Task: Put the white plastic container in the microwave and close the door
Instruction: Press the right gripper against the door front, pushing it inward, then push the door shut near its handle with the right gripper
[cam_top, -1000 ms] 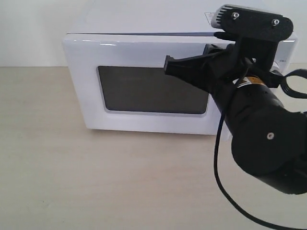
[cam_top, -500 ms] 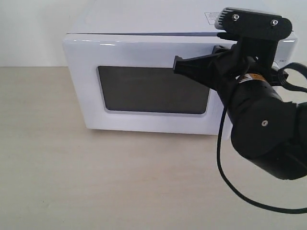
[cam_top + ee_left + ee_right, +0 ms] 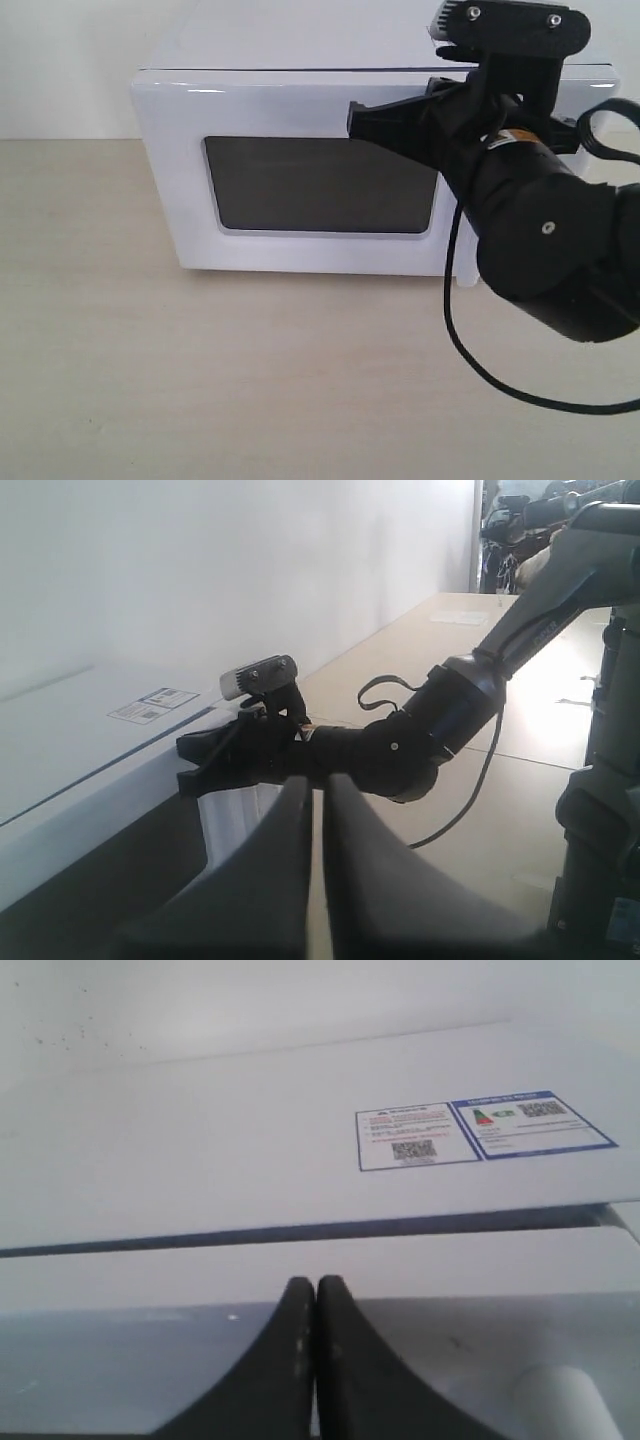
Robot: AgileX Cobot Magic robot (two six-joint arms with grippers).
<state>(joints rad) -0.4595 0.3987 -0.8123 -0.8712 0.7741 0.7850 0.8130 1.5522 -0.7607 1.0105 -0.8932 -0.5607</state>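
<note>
Blocked along the back edge by the microwave (image 3: pixel 300 250), its door (image 3: pixel 180 170) not quite shut. Crowded toward the right edge by the right arm (image 3: pixel 545 250), with the right gripper (image 3: pixel 352 120) close before the door's top, and by a drooping cable (image 3: pixel 455 340). Lay bare along the front and left edges of the worktop (image 3: pixel 150 380).

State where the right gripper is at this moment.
In the exterior view the right gripper sits right of centre, in front of the upper right part of the microwave door, by the top edge of its dark window.
</note>
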